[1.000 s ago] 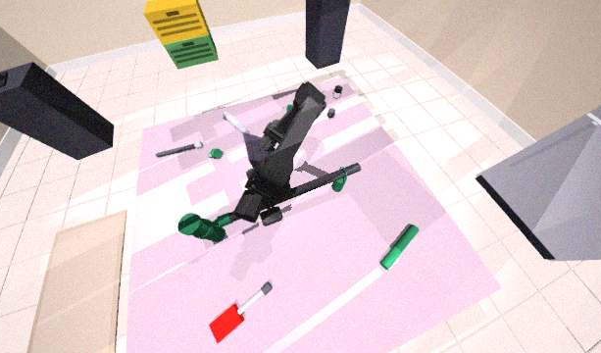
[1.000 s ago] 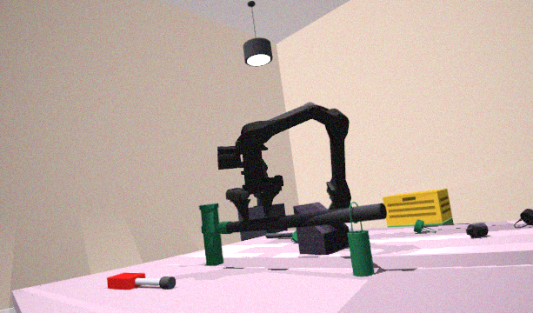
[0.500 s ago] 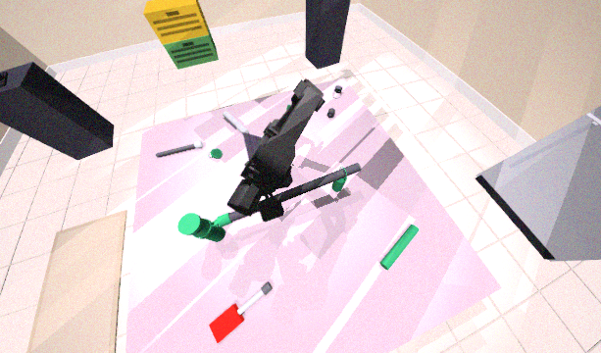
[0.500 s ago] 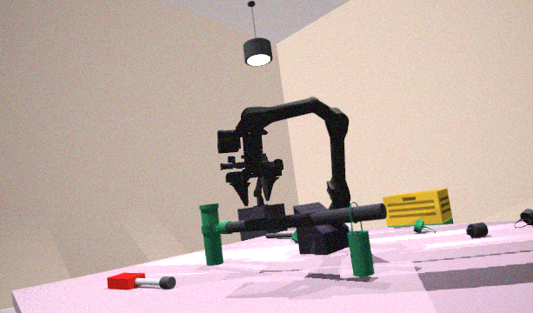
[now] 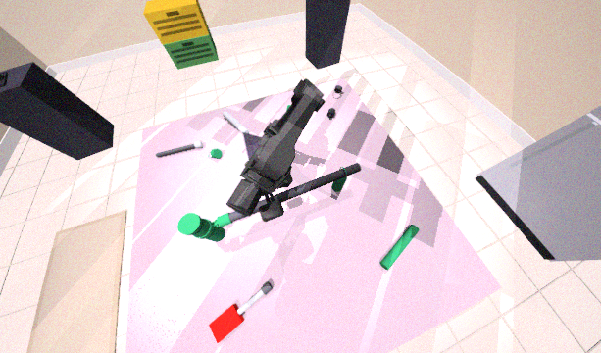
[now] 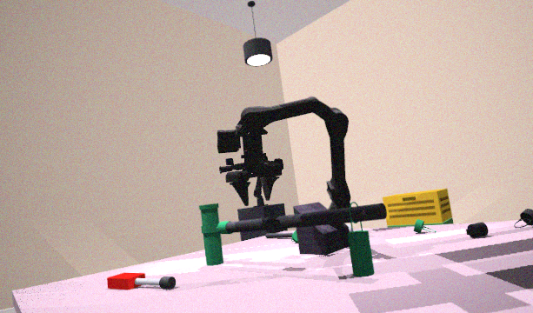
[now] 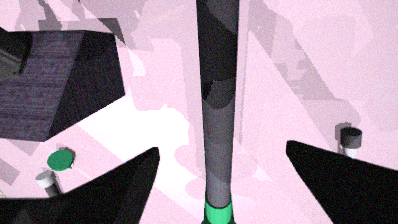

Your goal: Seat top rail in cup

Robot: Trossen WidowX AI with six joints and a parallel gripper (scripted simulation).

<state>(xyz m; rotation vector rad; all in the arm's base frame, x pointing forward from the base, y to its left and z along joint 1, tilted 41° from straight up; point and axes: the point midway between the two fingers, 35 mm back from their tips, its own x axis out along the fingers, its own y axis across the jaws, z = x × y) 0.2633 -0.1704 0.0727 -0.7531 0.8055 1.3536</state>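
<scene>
The dark rail [image 5: 325, 182] [image 6: 366, 212] [image 7: 218, 130] runs from the loop to the big post. Its near end enters the mouth of the green rail-end cup [image 5: 223, 220] [image 6: 223, 227] [image 7: 218, 212]; its depth inside is hidden. The cup hangs on the brace band [image 6: 209, 229], around the upper part of the upright green post [image 6: 213, 249], a little below the post cap [image 6: 209, 206]. The wire loop on the short green post [image 5: 338, 185] [image 6: 362, 256] is around the rail's far part. My gripper [image 6: 257, 203] [image 7: 222, 149] is open and empty, above the rail, not touching it.
A red block with a white handle [image 5: 226, 323] [image 6: 123, 282] lies at the front. A green tube [image 5: 399, 247] lies at the right in the top view. A dark angular block [image 6: 320, 239] [image 7: 95, 85] stands behind the rail. A small green cap [image 5: 216, 153] [image 7: 60, 160] lies beyond the rail.
</scene>
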